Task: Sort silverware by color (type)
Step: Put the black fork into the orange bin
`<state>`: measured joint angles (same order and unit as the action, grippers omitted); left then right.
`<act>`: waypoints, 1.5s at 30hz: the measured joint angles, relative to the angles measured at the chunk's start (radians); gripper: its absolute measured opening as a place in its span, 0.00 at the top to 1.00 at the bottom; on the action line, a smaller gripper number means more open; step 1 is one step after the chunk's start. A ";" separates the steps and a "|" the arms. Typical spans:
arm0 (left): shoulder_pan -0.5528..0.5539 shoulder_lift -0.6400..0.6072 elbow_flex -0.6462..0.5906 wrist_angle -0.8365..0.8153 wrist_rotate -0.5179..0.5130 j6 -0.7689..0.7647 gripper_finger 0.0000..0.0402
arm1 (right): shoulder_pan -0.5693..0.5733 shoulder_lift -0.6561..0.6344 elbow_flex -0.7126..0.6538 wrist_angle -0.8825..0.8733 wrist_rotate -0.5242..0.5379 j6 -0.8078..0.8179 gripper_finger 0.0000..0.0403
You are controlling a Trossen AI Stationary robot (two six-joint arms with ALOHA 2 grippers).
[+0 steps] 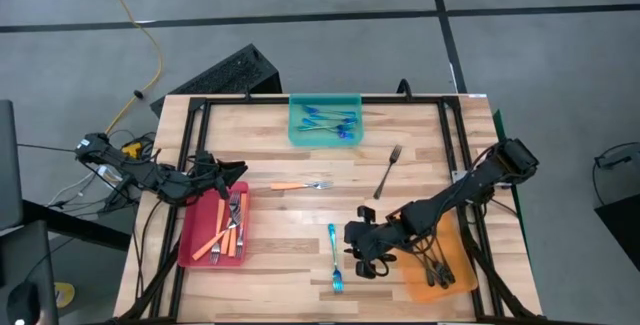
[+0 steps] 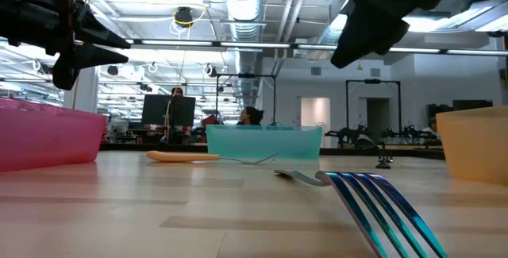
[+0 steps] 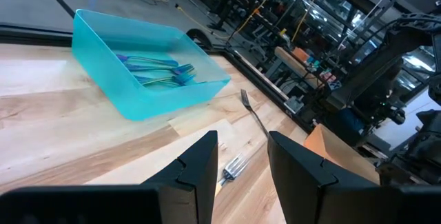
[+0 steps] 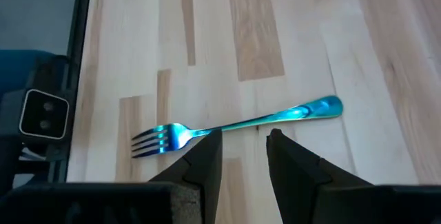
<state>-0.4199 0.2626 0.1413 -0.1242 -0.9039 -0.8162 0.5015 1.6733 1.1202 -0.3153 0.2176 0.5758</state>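
Note:
A bright blue fork point(image 4: 234, 126) lies flat on the wood near the table's near edge point(image 1: 334, 255), its tines close to the low camera point(image 2: 373, 202). My right gripper point(image 4: 242, 156) hangs open above it, raised off the table point(image 1: 352, 237). My left gripper point(image 3: 241, 169) is open in the air over the red tray's far end point(image 1: 238, 172). An orange-handled fork point(image 1: 300, 185) lies mid-table; its tines point(image 3: 234, 167) show between the left fingers. A dark fork point(image 1: 388, 170) lies right of centre. Blue forks point(image 3: 155, 71) rest in the teal tray point(image 1: 325, 137).
The red tray point(image 1: 195, 250) on the left holds several orange-handled forks point(image 1: 228, 227). The orange tray point(image 1: 455, 275) under my right arm holds dark forks point(image 1: 432, 262). A black frame point(image 1: 300, 100) rims the tabletop. Bare wood lies between the trays.

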 joint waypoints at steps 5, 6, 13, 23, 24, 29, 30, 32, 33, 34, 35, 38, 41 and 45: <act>0.000 0.000 0.000 0.000 0.000 0.000 0.72 | 0.003 0.000 0.001 -0.002 -0.005 0.001 0.66; 0.000 0.000 0.000 0.000 0.000 0.000 0.72 | 0.003 0.000 0.009 -0.017 -0.005 0.001 0.66; 0.000 0.000 0.000 0.000 0.000 0.000 0.72 | 0.002 0.000 0.095 -0.155 -0.001 -0.005 0.66; 0.000 0.000 0.000 0.000 0.000 0.000 0.72 | 0.003 -0.001 0.138 -0.202 0.020 -0.048 0.66; 0.000 0.000 0.000 0.000 0.000 0.000 0.72 | 0.005 -0.001 0.138 -0.201 0.020 -0.057 0.66; 0.000 0.000 0.000 -0.001 0.000 0.000 0.72 | 0.026 -0.001 0.138 -0.199 0.047 -0.133 0.66; 0.000 0.000 0.000 -0.001 0.000 0.000 0.72 | 0.031 -0.001 0.138 -0.199 0.059 -0.140 0.66; 0.000 0.000 0.000 -0.001 0.000 0.000 0.72 | 0.038 -0.001 0.138 -0.197 0.078 -0.157 0.66; 0.000 0.000 0.000 -0.001 0.000 0.000 0.72 | 0.042 -0.001 0.138 -0.196 0.078 -0.164 0.66; 0.000 0.000 0.000 -0.001 0.000 0.000 0.72 | 0.044 -0.001 0.138 -0.191 0.080 -0.171 0.66; 0.000 0.000 0.000 -0.001 0.000 0.001 0.72 | 0.048 -0.001 0.138 -0.185 0.081 -0.183 0.66; 0.000 0.000 0.000 -0.001 0.000 0.003 0.72 | 0.055 0.002 0.138 -0.145 0.082 -0.211 0.66; 0.000 0.000 0.000 -0.001 0.000 0.003 0.72 | 0.064 0.029 0.139 -0.094 0.080 -0.256 0.66; 0.000 0.001 0.000 -0.001 0.000 0.003 0.72 | 0.076 0.067 0.140 -0.046 0.076 -0.312 0.66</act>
<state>-0.4202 0.2639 0.1413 -0.1252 -0.9039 -0.8127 0.5777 1.7408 1.2598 -0.3611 0.2939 0.2634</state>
